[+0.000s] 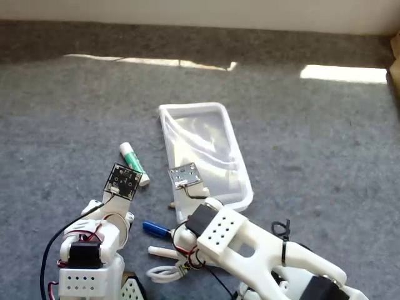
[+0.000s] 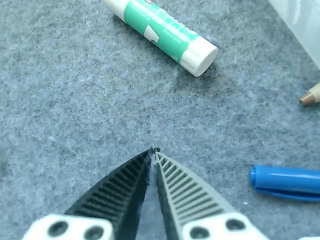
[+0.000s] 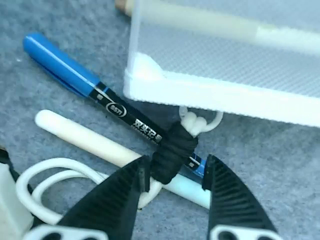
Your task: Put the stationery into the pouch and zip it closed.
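Two grippers are mine, and both hang low over the grey felt surface (image 1: 312, 156). My left gripper (image 2: 152, 153) is pressed together, its tips meeting with nothing between them, just above bare felt. Ahead of it lies the green-and-white glue stick (image 2: 160, 32), flat on its side, apart from my tips. Off to one side are the capped end of the blue pen (image 2: 285, 183) and the tan tip of a pencil (image 2: 311, 94).

My right gripper (image 3: 176, 167) is spread, one finger on each side of the black tie round the white cable. That tie binds the cable, whose small end loops lie by the near edge of the translucent pouch (image 3: 220, 60). I am not pinching the tie; a gap shows on one side. The blue pen runs slantwise under the tie, and a white pen (image 3: 90, 140) lies beside it, both outside the pouch. A white cable loop (image 3: 50, 180) curls close by my arm.

From above, the pouch (image 1: 206, 150) lies flat mid-surface, with the glue stick (image 1: 134, 164) just beside its left edge.
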